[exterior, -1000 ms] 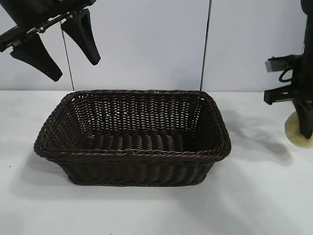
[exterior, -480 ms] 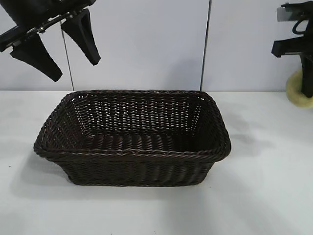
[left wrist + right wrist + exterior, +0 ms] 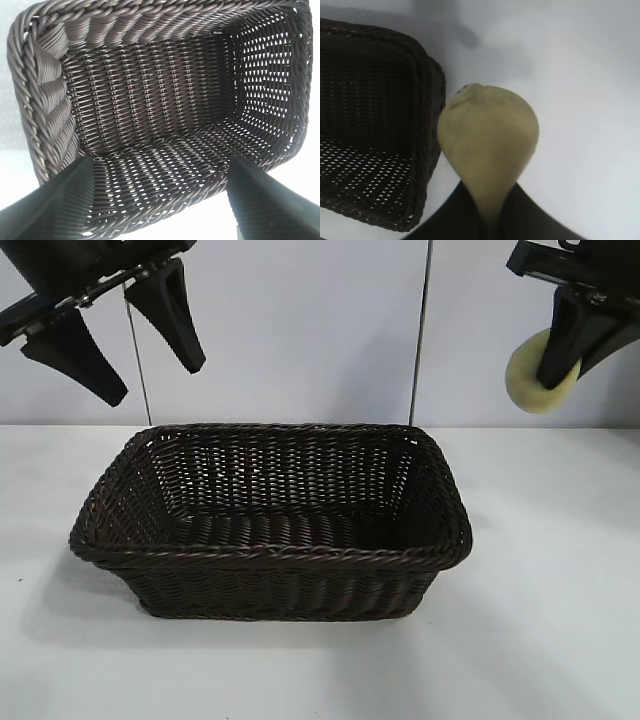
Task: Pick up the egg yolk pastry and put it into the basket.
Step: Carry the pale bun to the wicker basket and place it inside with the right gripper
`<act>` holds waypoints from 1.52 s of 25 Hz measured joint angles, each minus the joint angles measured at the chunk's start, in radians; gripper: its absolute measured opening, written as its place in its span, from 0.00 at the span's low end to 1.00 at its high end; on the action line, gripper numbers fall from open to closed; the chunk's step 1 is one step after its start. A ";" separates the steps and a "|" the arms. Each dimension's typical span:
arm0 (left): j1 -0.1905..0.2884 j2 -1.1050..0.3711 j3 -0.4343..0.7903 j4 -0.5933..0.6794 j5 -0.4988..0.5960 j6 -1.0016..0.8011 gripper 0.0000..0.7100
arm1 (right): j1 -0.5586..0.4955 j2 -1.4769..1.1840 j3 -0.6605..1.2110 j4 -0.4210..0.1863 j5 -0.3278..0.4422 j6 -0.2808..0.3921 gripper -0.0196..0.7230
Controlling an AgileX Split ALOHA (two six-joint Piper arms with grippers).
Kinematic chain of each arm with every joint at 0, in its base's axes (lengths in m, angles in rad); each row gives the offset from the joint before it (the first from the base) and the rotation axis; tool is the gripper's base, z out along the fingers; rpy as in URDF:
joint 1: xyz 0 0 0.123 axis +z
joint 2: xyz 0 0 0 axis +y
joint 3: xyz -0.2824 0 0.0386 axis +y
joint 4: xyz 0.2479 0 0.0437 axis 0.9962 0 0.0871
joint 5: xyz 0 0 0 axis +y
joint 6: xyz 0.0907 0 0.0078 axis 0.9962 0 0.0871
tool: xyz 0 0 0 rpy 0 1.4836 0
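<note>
White tabletop (image 3: 540, 640) bears the large dark brown woven wicker basket (image 3: 270, 558); right gripper (image 3: 560, 360), aloft beside it, pinches the small pale yellow egg yolk pastry (image 3: 535, 385); left gripper (image 3: 115, 335) hangs unclenched above.

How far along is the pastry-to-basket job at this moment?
Pickup looks done: the right gripper is shut on the egg yolk pastry, held in the air above the table, to the right of the basket. Left to do: carry it over the basket and release; nothing lies in the basket. The left gripper hangs open above the basket's left end.
</note>
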 joint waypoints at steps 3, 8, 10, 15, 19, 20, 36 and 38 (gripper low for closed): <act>0.000 0.000 0.000 0.000 0.000 0.000 0.76 | 0.000 0.000 0.000 0.044 0.000 -0.019 0.07; 0.000 0.000 0.000 0.000 0.000 0.000 0.76 | 0.002 0.000 0.000 0.104 0.000 -0.045 0.07; 0.000 0.000 0.000 0.000 0.000 0.000 0.76 | 0.014 0.000 0.000 0.109 0.000 -0.052 0.07; 0.000 0.000 0.000 0.000 0.000 0.001 0.76 | 0.103 0.000 0.000 0.108 -0.004 -0.063 0.07; 0.000 0.000 0.000 0.000 0.000 0.001 0.76 | 0.181 0.000 0.000 0.108 -0.025 -0.064 0.07; 0.000 0.000 0.000 0.000 0.000 0.001 0.76 | 0.197 0.000 0.000 0.108 -0.032 -0.064 0.07; 0.000 0.000 0.000 0.001 0.000 0.001 0.76 | 0.399 0.088 -0.001 0.086 -0.078 -0.051 0.07; 0.000 0.000 0.000 0.001 0.000 0.001 0.76 | 0.401 0.118 -0.001 0.086 -0.117 -0.042 0.07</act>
